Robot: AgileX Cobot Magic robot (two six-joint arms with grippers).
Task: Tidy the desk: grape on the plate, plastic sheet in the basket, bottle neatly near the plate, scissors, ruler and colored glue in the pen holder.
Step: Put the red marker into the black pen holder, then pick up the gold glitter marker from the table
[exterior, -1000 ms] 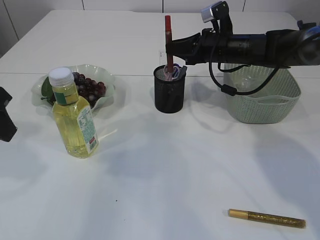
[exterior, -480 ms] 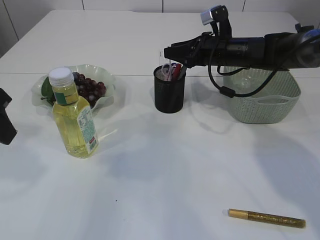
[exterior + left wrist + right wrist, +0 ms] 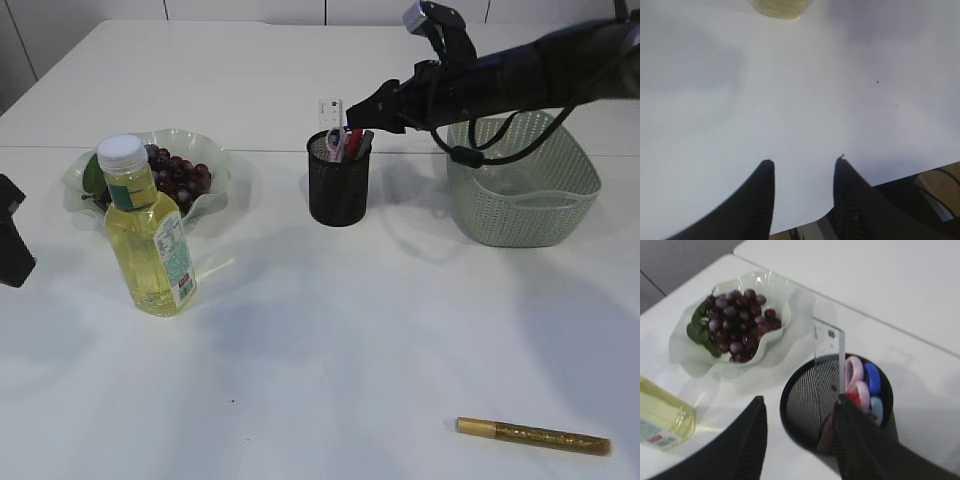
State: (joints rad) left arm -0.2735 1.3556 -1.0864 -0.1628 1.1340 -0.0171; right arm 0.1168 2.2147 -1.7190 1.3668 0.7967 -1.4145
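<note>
Dropped in since a second ago: the red glue stick (image 3: 353, 141) no longer stands tall in the right gripper (image 3: 366, 110), it now sits low inside the black mesh pen holder (image 3: 337, 190), and that arm still hovers close by. Sharing the holder are the scissors (image 3: 863, 385), pink and blue handles up, and the clear ruler (image 3: 829, 356) poking above the rim. The right gripper's jaws stand apart with nothing between them, hanging just above and beside the holder; in the wrist view its right-hand finger (image 3: 857, 440) overlaps the holder's rim, and whether it touches I cannot tell. Left of the holder, the grapes (image 3: 180, 178) lie on the wavy glass plate (image 3: 213, 152), and the bottle (image 3: 147, 232) of yellow drink stands upright just in front of it. The green basket (image 3: 524, 192) sits to the right. A gold glue pen (image 3: 533, 436) lies alone on the near right of the white table (image 3: 330, 340). Over at the left edge, the left gripper (image 3: 804, 167) hovers above bare table, jaws parted, holding nothing.
</note>
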